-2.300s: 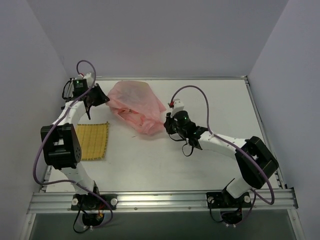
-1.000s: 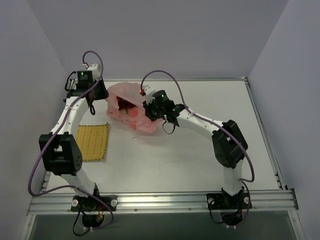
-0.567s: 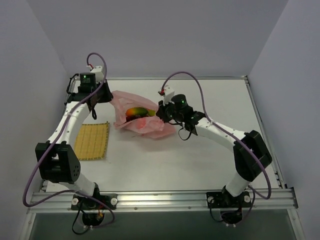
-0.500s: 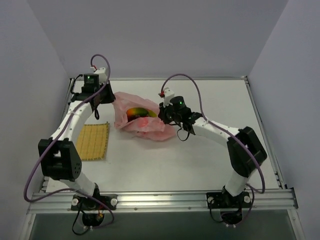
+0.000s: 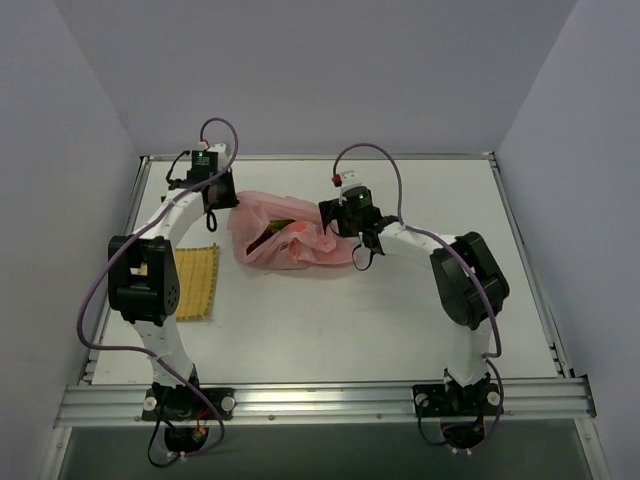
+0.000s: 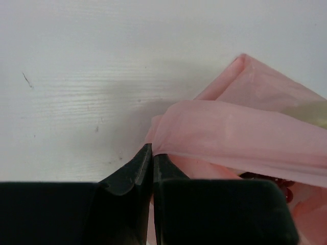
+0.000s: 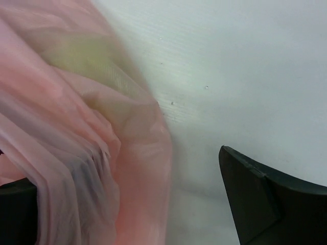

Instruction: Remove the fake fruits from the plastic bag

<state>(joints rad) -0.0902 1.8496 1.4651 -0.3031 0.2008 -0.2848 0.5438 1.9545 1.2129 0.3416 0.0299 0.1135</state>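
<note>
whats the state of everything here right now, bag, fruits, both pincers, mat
plastic bag: crumpled on the table, one edge pinched
fake fruits: inside the plastic bag, showing through the film
left pincer: shut on the plastic bag's edge
right pincer: open, film of the plastic bag between its fingers
yellow woven mat: flat on the table, apart from the plastic bag

1. The thin, translucent pink plastic bag [image 5: 290,240] lies on the white surface [image 5: 400,320], towards its far side.
2. Rounded plastic fake fruits [image 5: 272,232] sit inside the bag.
3. A flat yellow woven mat [image 5: 192,280] lies left of the bag, slightly nearer.
4. The left gripper [image 6: 152,153] pinches the bag's far-left edge.
5. The right gripper [image 5: 332,224] straddles the bag's right end.
</note>
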